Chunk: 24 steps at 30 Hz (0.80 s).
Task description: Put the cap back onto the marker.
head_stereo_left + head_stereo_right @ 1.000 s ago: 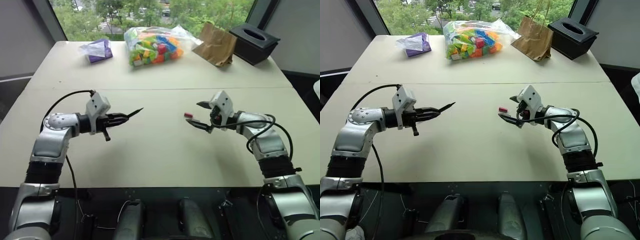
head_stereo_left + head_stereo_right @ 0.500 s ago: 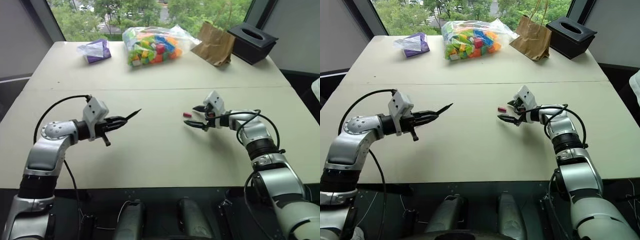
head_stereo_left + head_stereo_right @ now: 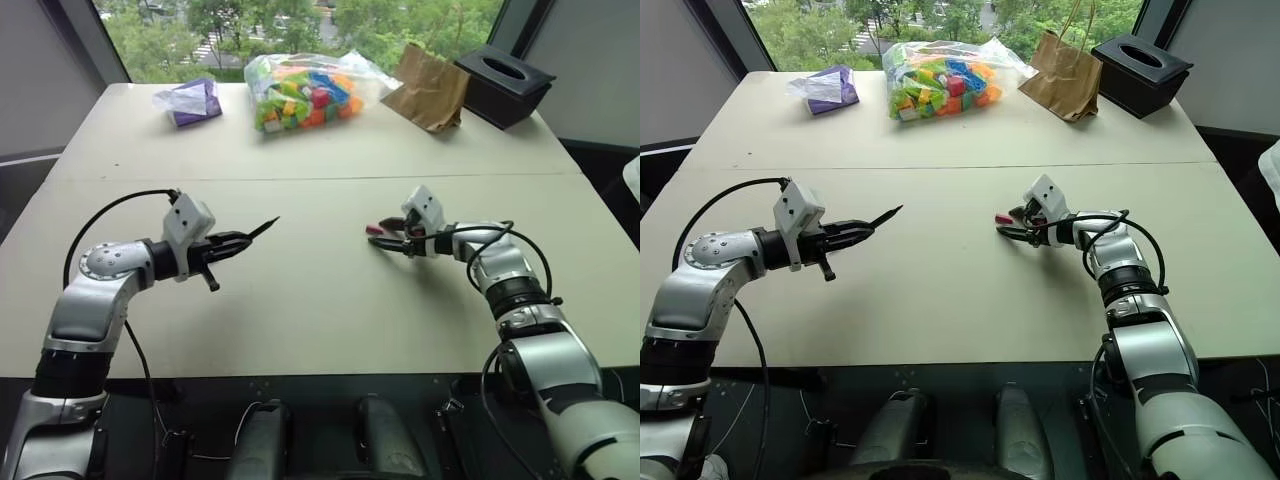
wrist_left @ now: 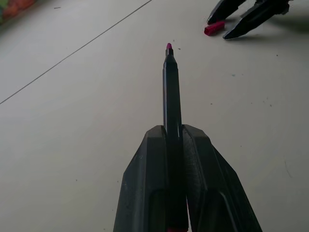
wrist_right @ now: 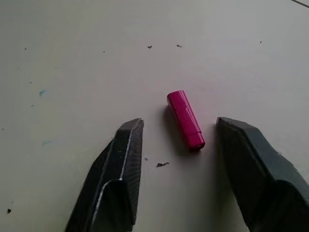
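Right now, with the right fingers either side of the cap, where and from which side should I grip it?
Grip the cap across the middle of its short red-pink barrel, coming in at a low slant. It lies flat on the table, lengthwise between the right gripper fingers, nearer one of them, so centre first. Then its open end can probably meet the marker tip.

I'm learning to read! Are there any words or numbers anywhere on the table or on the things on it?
None can be read.
The marker, the cap, the brown paper bag, the black box and the bag of coloured blocks show no readable words, numbers or signs.
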Each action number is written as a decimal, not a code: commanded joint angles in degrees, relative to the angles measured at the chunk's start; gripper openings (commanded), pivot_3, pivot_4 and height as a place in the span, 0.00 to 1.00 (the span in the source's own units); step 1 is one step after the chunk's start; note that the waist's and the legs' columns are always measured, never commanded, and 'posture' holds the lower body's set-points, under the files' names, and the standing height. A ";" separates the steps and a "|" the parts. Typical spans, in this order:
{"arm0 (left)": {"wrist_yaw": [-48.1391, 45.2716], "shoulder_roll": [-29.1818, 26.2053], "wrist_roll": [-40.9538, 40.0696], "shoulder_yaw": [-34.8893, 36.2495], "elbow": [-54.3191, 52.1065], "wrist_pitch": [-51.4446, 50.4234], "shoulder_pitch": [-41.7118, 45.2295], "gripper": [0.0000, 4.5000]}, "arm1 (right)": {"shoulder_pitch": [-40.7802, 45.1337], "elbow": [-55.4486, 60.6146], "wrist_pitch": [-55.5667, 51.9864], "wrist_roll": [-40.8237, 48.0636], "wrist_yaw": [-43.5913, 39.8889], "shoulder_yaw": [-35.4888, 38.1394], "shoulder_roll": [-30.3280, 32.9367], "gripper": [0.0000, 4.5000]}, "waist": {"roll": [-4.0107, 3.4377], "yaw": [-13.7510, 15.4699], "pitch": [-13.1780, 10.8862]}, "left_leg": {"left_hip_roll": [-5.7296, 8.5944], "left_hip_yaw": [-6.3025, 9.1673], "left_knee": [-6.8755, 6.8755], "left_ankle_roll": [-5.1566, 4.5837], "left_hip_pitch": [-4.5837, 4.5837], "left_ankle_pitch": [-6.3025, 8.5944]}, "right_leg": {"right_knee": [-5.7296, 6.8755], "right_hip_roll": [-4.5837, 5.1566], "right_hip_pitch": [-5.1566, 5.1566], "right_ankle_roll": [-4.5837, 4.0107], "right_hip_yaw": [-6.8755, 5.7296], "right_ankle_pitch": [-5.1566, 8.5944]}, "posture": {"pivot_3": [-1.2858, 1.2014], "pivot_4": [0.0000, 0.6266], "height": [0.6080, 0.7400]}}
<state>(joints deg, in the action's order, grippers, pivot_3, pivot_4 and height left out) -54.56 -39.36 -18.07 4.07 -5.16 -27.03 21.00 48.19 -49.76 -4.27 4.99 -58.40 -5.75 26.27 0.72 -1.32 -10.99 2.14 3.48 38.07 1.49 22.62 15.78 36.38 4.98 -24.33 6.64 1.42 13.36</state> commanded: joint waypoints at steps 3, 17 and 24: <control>0.25 -0.88 -0.80 0.85 -1.92 0.62 0.56 0.00 | 0.61 0.08 1.26 -0.94 -0.02 0.11 -0.69 0.01 | 0.00 -0.01 0.00 | 0.00 0.00 0.00 0.00 0.00 0.00 | 0.00 0.00 0.00 0.00 0.00 0.00 | 0.52 0.24 1.00; -11.86 -1.44 6.29 -9.66 12.11 17.54 10.06 0.00 | -5.79 34.41 0.83 -5.65 -5.64 -4.72 9.83 0.01 | -0.05 0.40 -0.03 | 0.05 -0.04 0.00 0.06 0.03 -0.04 | -0.01 0.01 0.01 0.00 -0.02 -0.01 | 0.52 0.24 1.00; -14.79 1.03 8.00 -12.54 17.48 23.17 16.10 0.00 | -8.25 49.66 -4.63 -6.86 -5.82 -7.50 11.31 0.01 | -0.05 0.22 -0.03 | 0.02 -0.10 0.00 0.06 0.03 -0.03 | -0.01 -0.04 0.01 -0.01 -0.03 0.00 | 0.52 0.24 1.00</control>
<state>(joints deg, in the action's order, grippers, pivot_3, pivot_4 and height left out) -68.69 -38.14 -10.50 -8.47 12.10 -5.62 35.67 39.46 -4.17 -7.70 -1.85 -64.54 -13.22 37.43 0.68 -1.10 -11.01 2.16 3.39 38.07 1.54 22.65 15.74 36.38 4.95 -24.32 6.63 1.39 13.35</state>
